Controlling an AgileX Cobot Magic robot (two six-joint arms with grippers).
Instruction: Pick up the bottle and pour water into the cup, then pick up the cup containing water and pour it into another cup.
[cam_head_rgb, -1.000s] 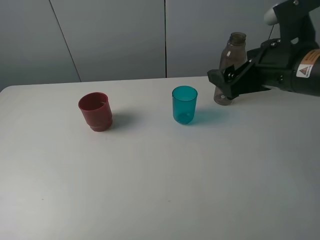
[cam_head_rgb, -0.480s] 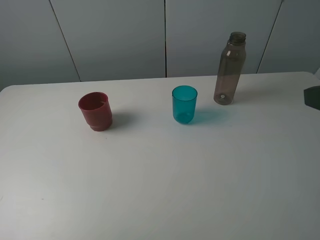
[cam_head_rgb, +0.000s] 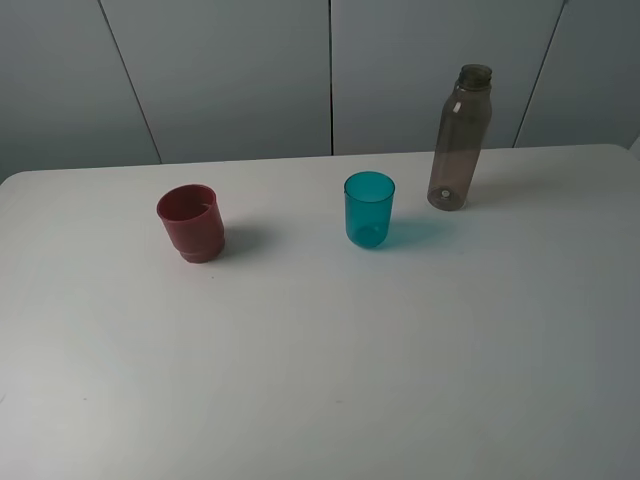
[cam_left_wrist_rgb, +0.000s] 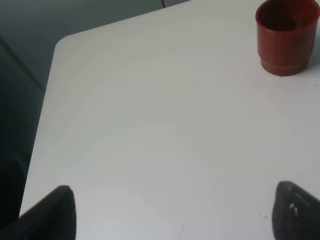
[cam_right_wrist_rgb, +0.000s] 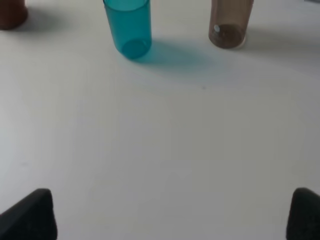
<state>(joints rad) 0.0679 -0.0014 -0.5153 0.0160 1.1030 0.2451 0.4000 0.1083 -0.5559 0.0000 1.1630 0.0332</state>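
On the bench (cam_head_rgb: 320, 380) stand the bottle (cam_head_rgb: 459, 138), the teal cup (cam_head_rgb: 369, 209) beside it and the red cup (cam_head_rgb: 190, 222) well apart. Both my jaws are apart, holding nothing. A clumsy grab could topple that tall bottle.

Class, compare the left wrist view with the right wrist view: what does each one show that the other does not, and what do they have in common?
Only the left wrist view shows the whole dark red cup, upright, plus the table's rounded corner with dark space beyond.

Only the right wrist view shows the teal cup and the lower part of the grey-brown bottle, standing apart from each other.

Both show the bare white table, and each shows its own gripper's dark fingertips spread wide with nothing between them: left gripper, right gripper. The red cup appears in the right wrist view only as a sliver.
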